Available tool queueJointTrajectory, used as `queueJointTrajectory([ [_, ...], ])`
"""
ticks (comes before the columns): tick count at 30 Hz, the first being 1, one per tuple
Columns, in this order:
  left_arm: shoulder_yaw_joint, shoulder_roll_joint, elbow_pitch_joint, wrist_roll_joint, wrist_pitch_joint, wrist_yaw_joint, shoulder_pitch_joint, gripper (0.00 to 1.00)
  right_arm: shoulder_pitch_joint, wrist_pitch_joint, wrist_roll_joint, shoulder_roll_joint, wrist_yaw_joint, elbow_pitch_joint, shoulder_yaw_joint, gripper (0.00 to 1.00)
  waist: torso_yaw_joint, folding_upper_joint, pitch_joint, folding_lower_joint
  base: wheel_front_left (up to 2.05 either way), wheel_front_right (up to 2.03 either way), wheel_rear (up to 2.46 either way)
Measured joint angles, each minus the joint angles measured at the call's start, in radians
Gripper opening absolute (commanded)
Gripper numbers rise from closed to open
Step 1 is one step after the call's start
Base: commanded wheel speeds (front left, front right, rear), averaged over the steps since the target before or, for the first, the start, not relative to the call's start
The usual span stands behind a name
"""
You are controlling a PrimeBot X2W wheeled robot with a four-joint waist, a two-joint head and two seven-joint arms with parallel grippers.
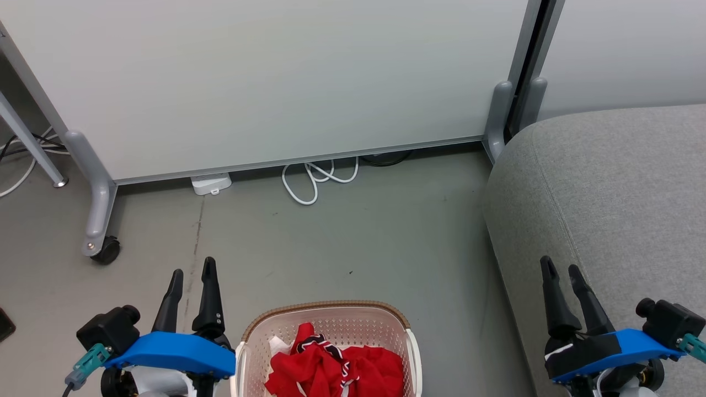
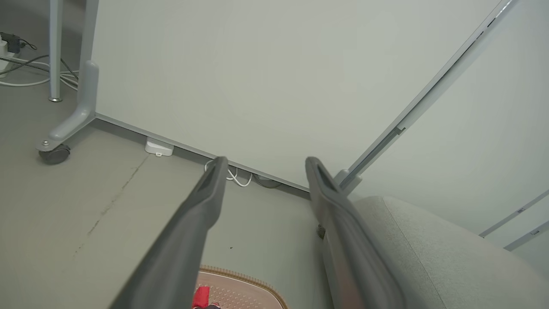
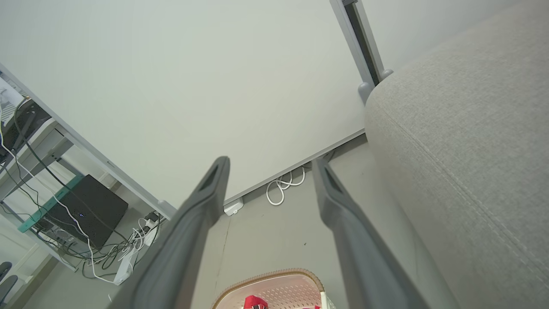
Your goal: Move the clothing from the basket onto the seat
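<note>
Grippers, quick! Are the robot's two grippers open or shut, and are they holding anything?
The left gripper is open, holding nothing.
The right gripper is open, holding nothing.

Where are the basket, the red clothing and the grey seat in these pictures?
basket (image 1: 358, 322): head view, on its perforated back wall.
clothing (image 1: 375, 366): head view, on red fabric right of the striped trim.
seat (image 1: 623, 182): head view, on its bare grey top.

The clothing (image 1: 331, 370) is bright red, one piece edged in black-and-white trim; the basket (image 1: 358, 325) is cream-white, dotted with perforations, its rim brown and woven-looking; the seat (image 1: 618, 187) is flecked grey weave; the coiled cable (image 1: 322, 177) is white; the floor (image 1: 386, 237) dull grey.
</note>
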Motion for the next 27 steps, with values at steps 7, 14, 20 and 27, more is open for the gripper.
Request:
queueJointTrajectory([
  [7, -0.011, 0.004, 0.012, 0.075, -0.020, 0.004, -0.003, 1.00, -0.002, -0.019, -0.083, 0.000, 0.001, 0.004, 0.003, 1.00, -0.001, 0.0000, 0.002, 0.0000, 0.00, 0.00, 0.00],
  [14, -0.017, 0.004, 0.015, 0.134, -0.040, 0.007, -0.005, 1.00, -0.005, -0.039, -0.159, -0.001, 0.001, 0.005, 0.007, 1.00, -0.002, 0.0000, 0.004, -0.0001, 0.00, 0.00, 0.00],
  [20, -0.023, 0.005, 0.019, 0.189, -0.053, 0.003, -0.006, 1.00, -0.006, -0.052, -0.217, -0.001, 0.001, 0.008, 0.011, 1.00, -0.002, 0.0000, 0.005, -0.0002, 0.00, 0.00, 0.00],
  [27, -0.026, 0.005, 0.025, 0.250, -0.070, 0.003, -0.008, 1.00, -0.013, -0.071, -0.287, -0.002, 0.001, 0.011, 0.013, 1.00, -0.002, 0.0000, 0.006, -0.0002, 0.00, 0.00, 0.00],
])
